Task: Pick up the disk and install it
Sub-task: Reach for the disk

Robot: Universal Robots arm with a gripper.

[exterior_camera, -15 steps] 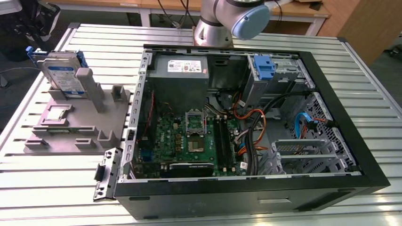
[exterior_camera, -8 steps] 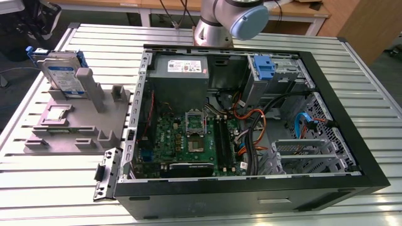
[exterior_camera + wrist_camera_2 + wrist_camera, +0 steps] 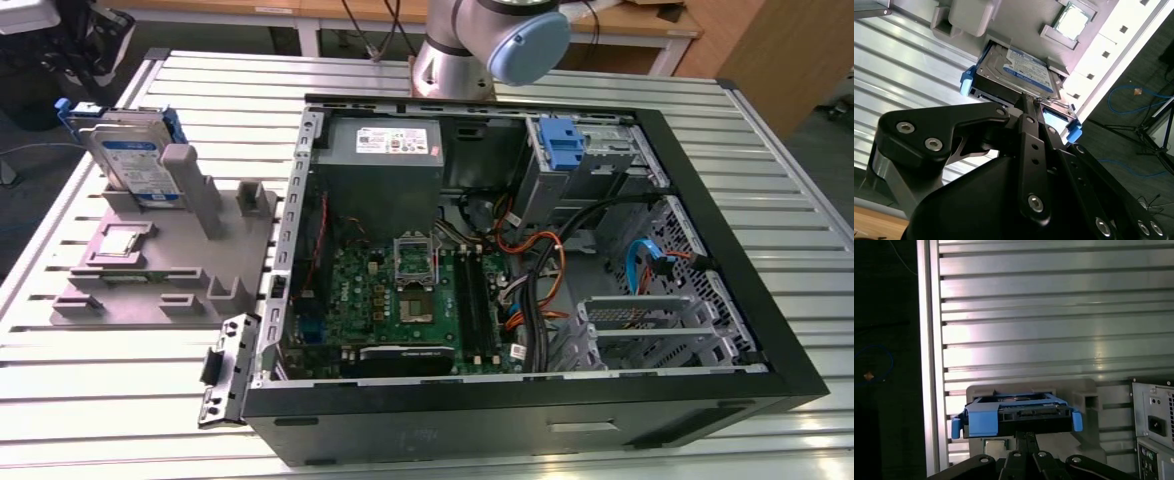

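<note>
Over the disk's upper edge, the pincer (image 3: 1026,437) has its black fingers drawn together, with no gap between the tips, and they grip nothing. In the second wrist view the tips (image 3: 1026,100) line up with the blue carrier rail of the disk (image 3: 1024,70), but I cannot tell whether they touch it. The disk (image 3: 134,165) stands on edge in a slot of the grey holder (image 3: 174,270), with its blue-and-white label facing outward. A small square chip (image 3: 120,243) lies flat on the holder just beside it. The holder rests on the ribbed metal table (image 3: 80,380), at the exterior view's left. The open computer case (image 3: 534,400) sits near the holder, to the exterior view's right. Inside it are a green motherboard (image 3: 400,290), a grey power-supply box (image 3: 387,140) and a bare blue bracket (image 3: 561,145). The arm (image 3: 487,40) rises beyond the case.
</note>
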